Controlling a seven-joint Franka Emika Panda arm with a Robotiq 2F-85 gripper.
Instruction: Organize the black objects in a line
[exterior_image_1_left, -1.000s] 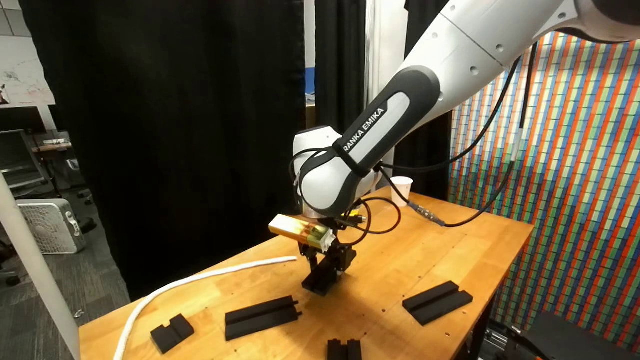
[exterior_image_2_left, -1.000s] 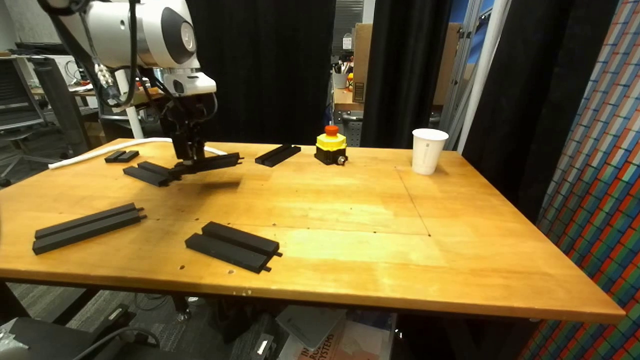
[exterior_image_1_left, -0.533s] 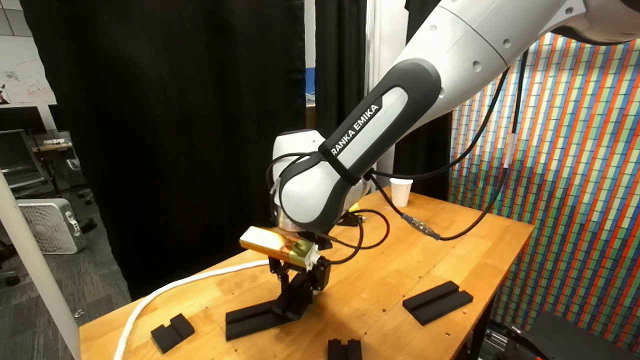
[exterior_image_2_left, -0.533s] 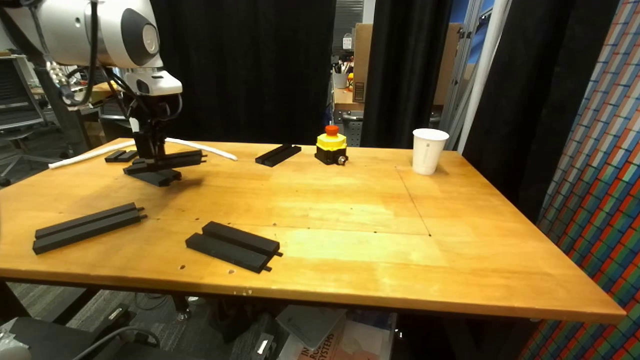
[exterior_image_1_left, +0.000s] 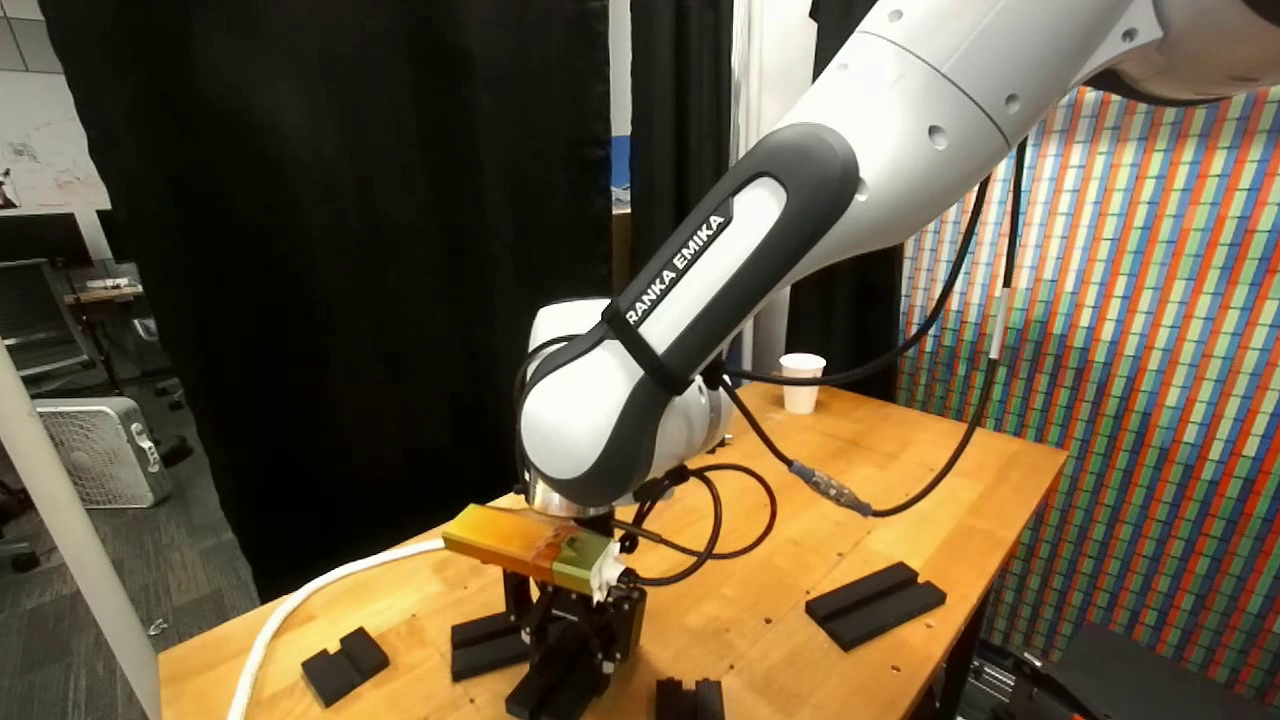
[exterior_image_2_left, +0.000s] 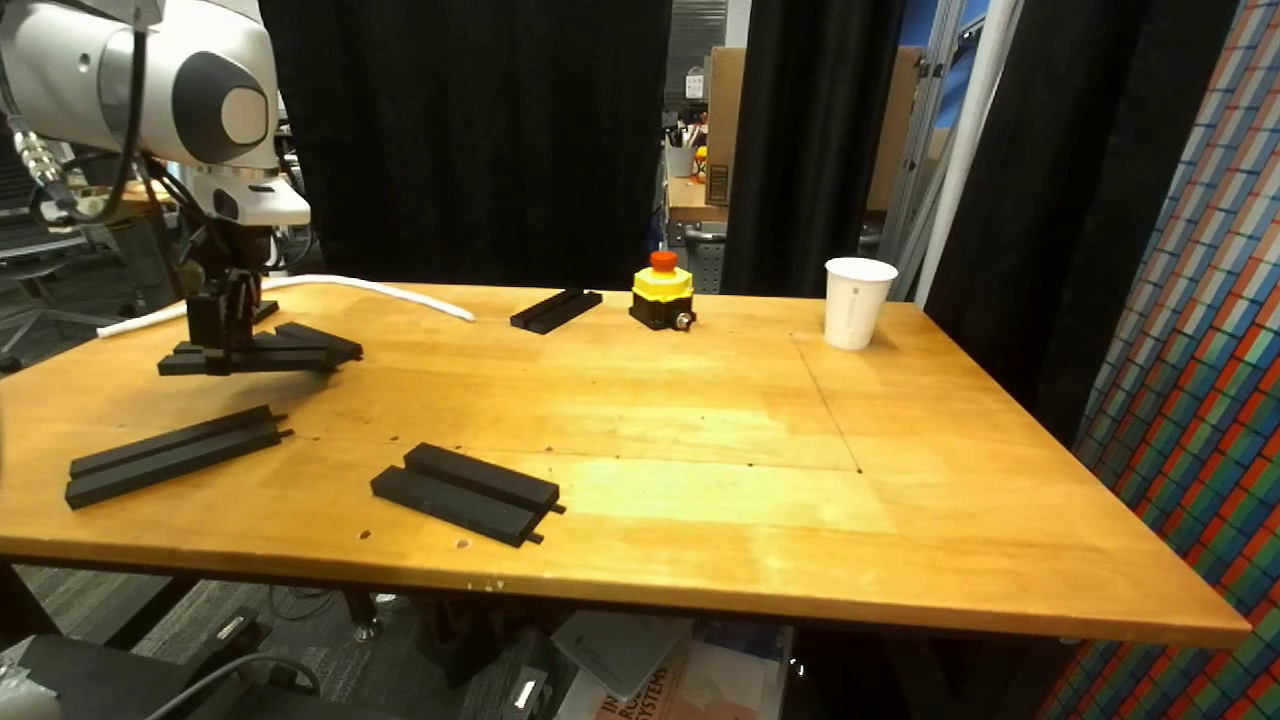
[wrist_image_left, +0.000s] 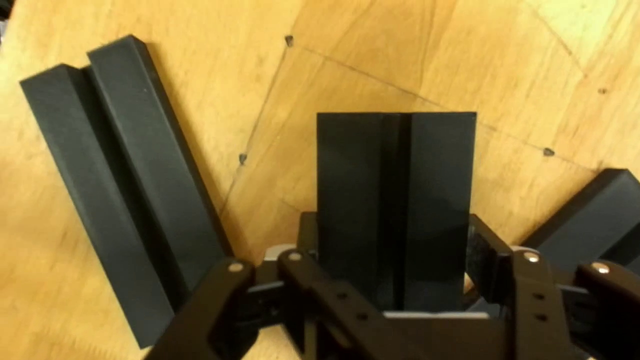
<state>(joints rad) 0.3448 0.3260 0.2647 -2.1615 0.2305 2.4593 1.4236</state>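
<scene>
One bar lies leftmost in an exterior view, on the table, in front of the held block and well apart from it. Next comes the gripper, clamped on the held block; in the wrist view its fingers stand against the two sides, with a groove between them running down the top. Whether the held block's underside touches anything, I cannot tell. Behind the held block, mostly covered by the gripper, sits the small block. The slanted block is just behind the held block's right end and partly hidden by it; I cannot tell if they touch. The white cord curves across the table behind the held block. Right of the held block and in front of it lies the wide block, two pegs at its right end. The far block is right of the held block and farther back. More to the right of the held block, well apart, stands the button, red over yellow on a black base. Rightmost from the held block is the cup, white and upright.
</scene>
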